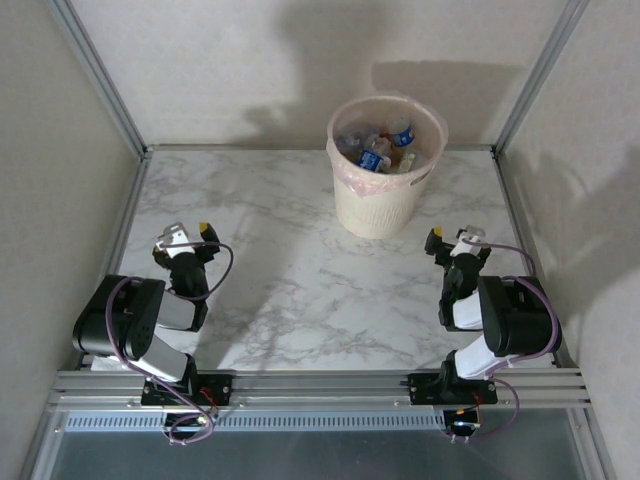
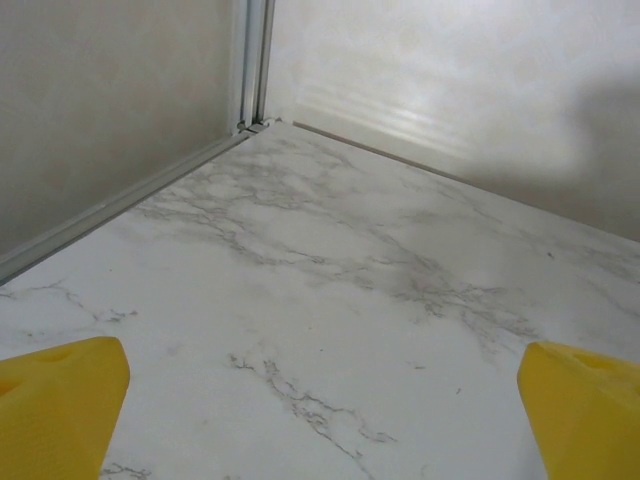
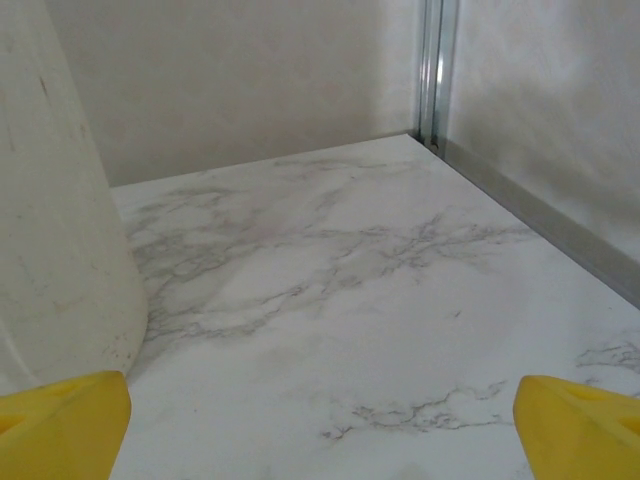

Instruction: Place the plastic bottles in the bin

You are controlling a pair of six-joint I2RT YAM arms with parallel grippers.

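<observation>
Several crushed blue-labelled plastic bottles (image 1: pixel 378 153) lie in the cream bin (image 1: pixel 375 207).

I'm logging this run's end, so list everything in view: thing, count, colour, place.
bin: one, cream with pinkish liner, back centre of table.
plastic bottles: several, mostly clear with blue, inside the bin; exact count hidden.
table: one, white-grey marble, under everything.
walls: three, beige, around the table.
left gripper: one, yellow fingertips, open, near left over the table.
right gripper: one, yellow fingertips, open, near right, bin to its left.
</observation>
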